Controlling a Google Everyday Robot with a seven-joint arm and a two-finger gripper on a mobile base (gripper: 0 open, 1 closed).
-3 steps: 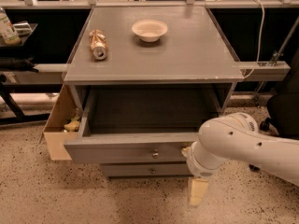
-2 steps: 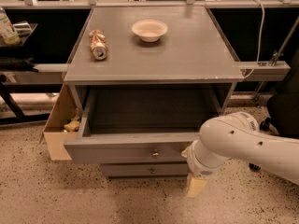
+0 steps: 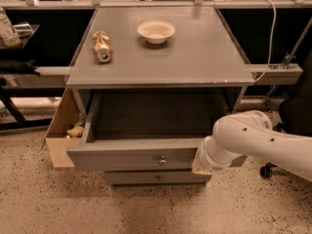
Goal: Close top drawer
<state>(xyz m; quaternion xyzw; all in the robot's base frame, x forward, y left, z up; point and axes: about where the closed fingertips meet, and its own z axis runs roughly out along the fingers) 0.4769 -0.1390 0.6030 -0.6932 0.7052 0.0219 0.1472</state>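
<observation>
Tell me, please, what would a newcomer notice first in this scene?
The top drawer stands pulled far out of the grey cabinet, its deep box open to view. The white arm reaches in from the right, with the gripper low at the right end of the drawer's front panel. On the cabinet top lie a can on its side and a pale bowl.

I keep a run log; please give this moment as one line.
top drawer: open | gripper: at its front, right of knob | tabletop: can, bowl
</observation>
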